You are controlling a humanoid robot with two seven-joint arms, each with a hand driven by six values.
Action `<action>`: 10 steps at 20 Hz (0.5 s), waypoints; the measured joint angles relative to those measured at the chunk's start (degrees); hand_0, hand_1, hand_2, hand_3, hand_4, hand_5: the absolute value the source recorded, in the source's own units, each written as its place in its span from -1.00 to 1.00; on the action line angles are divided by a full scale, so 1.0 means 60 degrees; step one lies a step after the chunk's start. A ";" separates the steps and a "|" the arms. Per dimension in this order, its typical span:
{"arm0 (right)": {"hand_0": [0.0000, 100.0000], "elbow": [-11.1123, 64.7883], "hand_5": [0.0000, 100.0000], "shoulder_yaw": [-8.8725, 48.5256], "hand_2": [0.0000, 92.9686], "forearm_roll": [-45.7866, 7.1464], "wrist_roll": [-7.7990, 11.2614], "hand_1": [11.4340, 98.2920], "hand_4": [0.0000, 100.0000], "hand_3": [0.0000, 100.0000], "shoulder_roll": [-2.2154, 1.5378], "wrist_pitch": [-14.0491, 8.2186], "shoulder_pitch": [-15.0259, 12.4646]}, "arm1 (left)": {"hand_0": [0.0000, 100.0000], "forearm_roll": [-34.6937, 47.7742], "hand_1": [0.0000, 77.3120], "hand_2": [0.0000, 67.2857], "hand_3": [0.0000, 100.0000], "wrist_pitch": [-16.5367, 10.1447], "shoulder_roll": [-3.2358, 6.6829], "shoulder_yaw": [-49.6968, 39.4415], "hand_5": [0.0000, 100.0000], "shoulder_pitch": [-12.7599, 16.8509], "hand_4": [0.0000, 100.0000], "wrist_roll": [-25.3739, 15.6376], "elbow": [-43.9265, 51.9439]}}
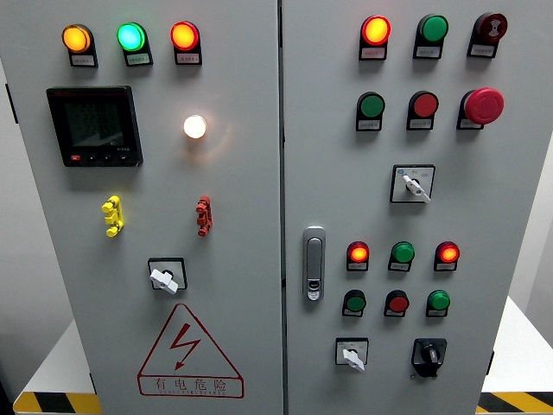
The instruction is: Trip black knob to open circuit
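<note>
grey cabinet front fills view, black knob (429, 353) at lower right beside white selector (352, 355), no hands visible so finger state unknown; risk: grabbing that neighbouring switch by mistake.

Label print under the indicator lamps (130, 37) seems too small to read; the cabinet (251, 285) runs off-frame.

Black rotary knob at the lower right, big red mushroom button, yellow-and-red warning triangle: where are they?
Black rotary knob (429, 353), head view, its centre handle.
Big red mushroom button (484, 105), head view, its domed cap.
Warning triangle (186, 348), head view, its lightning bolt.
</note>
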 measured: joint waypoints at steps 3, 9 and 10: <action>0.02 0.0525 0.74 0.0032 -0.90 -0.0953 -0.0001 0.24 0.58 0.39 -0.0066 -0.0091 0.0097 | -1.00 0.0000 -0.90 -0.62 -0.58 0.0000 0.0000 0.0001 -0.96 0.0001 -0.86 0.0000 0.0002; 0.26 0.0899 1.00 0.0090 -0.90 -0.2018 -0.0013 0.29 0.78 0.69 -0.0074 -0.1077 0.1033 | -1.00 -0.0005 -0.90 -0.62 -0.58 0.0000 0.0000 0.0004 -0.96 0.0001 -0.86 0.0000 -0.0004; 0.29 0.0930 1.00 0.0171 -0.90 -0.2026 -0.0024 0.29 0.78 0.70 -0.0074 -0.1136 0.1211 | -1.00 -0.0005 -0.90 -0.62 -0.58 0.0000 0.0000 0.0004 -0.96 0.0001 -0.86 0.0000 -0.0004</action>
